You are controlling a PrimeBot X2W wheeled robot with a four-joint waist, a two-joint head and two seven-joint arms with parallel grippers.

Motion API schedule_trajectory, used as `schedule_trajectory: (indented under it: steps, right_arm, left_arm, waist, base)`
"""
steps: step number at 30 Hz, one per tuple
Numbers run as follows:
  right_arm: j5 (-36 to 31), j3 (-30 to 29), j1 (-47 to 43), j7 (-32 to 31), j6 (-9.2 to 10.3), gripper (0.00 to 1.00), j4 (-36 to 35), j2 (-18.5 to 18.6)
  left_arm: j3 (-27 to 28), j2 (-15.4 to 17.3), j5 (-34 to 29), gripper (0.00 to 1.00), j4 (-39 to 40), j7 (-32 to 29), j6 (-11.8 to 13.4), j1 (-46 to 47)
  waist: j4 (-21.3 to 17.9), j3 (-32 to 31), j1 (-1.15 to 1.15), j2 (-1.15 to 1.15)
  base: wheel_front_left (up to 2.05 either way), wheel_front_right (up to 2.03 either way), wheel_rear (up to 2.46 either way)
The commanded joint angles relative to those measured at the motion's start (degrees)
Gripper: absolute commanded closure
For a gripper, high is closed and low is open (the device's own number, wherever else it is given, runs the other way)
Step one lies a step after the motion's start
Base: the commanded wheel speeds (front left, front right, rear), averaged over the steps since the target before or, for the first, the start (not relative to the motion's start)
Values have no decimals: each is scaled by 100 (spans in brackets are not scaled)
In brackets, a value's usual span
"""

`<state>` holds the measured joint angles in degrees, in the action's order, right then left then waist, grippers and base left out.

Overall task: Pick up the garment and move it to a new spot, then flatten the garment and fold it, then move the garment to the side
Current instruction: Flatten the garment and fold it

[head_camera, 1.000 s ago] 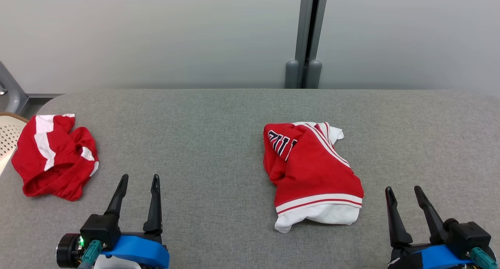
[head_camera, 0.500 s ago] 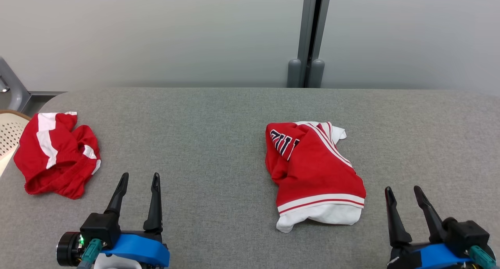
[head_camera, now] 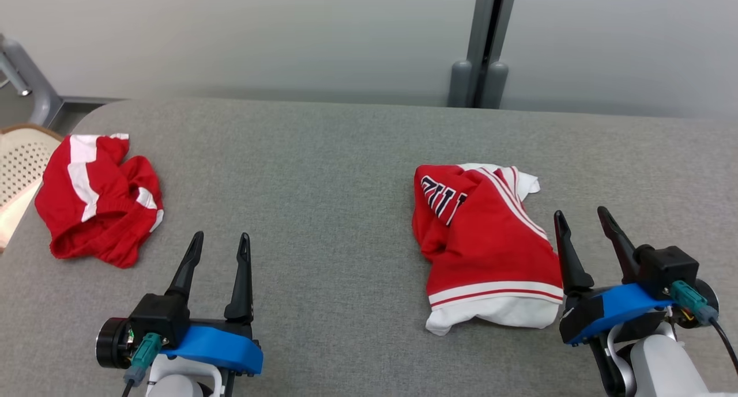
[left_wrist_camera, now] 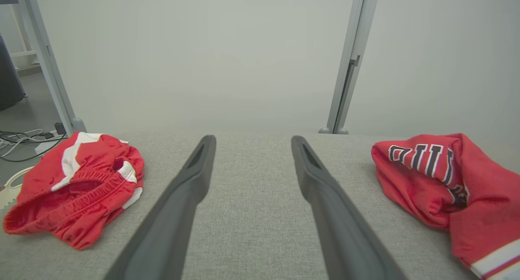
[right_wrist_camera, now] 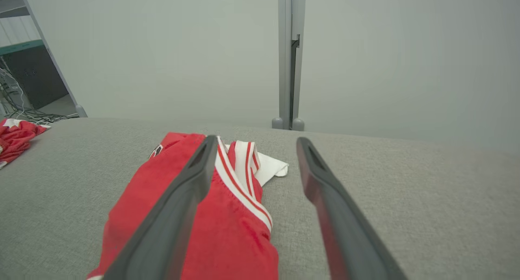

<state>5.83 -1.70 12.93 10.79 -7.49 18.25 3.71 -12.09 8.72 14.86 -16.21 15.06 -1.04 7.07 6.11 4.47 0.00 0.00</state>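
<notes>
A crumpled red and white jersey with dark lettering lies on the grey table, right of centre. My right gripper stands open just off its right edge, with nothing between the fingers. In the right wrist view the jersey lies under and beside the left finger of my right gripper. Crumpled red and white shorts lie at the table's left end. My left gripper is open over bare cloth between the two garments. The left wrist view has the shorts to the left of the left gripper and the jersey to its right.
A pale perforated basket sits off the table's left edge. Behind the table are a plain wall and a grey upright post. The shorts show at the far left of the right wrist view. Cables lie on the floor at far left.
The head camera has shifted, so everything sits further right and higher. My right gripper has moved forward to alongside the jersey's right edge. The left gripper and both garments have not moved.
</notes>
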Motion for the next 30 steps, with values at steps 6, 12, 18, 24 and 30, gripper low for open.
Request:
schedule_trajectory:
  steps: [6, 12, 18, 24, 30]
  right_arm:
    - [85, -24, 264, 118, 0, 0, 1021, 109]
    - [163, -42, 368, 267, 0, 0, 2091, 70]
    - [333, -25, 477, 391, 0, 0, 2814, -17]
    - [738, 464, 487, 413, -4, 100, 3096, -107]
    - [945, 458, 438, 435, -1, 100, 2569, -63]
  left_arm:
    - [6, -62, -65, 0, -35, 17, -83, 198]
    - [17, -127, -112, 0, -47, 17, -105, 254]
    - [39, -163, -154, 0, -102, 17, -157, 285]
    - [54, -196, -191, 0, -128, 17, -182, 275]
    - [117, -190, -213, 0, -142, 17, -188, 201]
  waist:
    - [249, 260, 0, 0]
    - [356, 344, 0, 0]
    - [407, 348, 0, 0]
    - [385, 294, 0, 0]
    - [270, 213, 0, 0]
  base:
    - [0, 0, 0]
    - [0, 0, 0]
    - [0, 0, 0]
    - [0, 0, 0]
    - [0, 0, 0]
